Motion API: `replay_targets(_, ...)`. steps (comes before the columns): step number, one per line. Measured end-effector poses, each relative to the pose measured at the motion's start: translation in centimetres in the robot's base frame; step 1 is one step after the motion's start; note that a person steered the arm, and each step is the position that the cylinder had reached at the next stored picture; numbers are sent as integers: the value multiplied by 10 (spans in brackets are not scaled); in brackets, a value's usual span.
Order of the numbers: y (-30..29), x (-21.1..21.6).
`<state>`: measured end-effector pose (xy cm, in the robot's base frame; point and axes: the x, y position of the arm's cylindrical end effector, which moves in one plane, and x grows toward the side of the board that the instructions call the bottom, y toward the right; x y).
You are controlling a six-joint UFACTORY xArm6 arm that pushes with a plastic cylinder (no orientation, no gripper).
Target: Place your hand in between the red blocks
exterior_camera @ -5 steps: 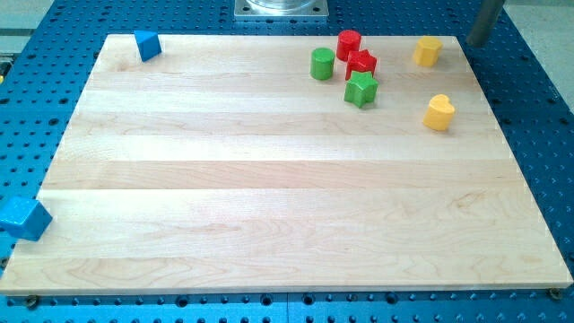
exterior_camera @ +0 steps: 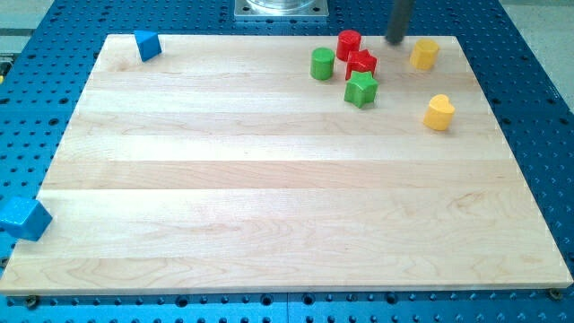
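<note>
A red cylinder and a red star sit close together near the board's top edge, right of centre. My tip is at the top edge, to the right of the red cylinder and left of a yellow block. It touches no block. A green cylinder stands left of the red star and a green star lies just below it.
A yellow heart lies at the right. A blue block sits at the board's top left corner. Another blue block lies partly off the wooden board at the lower left.
My tip has moved left along the top edge, from beyond the board's top right corner to between the red cylinder and the upper yellow block. The upper yellow block has moved slightly left.
</note>
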<state>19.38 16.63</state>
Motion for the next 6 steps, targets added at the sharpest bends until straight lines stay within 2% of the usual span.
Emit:
replay_targets(1, -56, 13)
replay_targets(2, -72, 54)
replay_targets(4, -50, 76)
replay_targets(6, -60, 85)
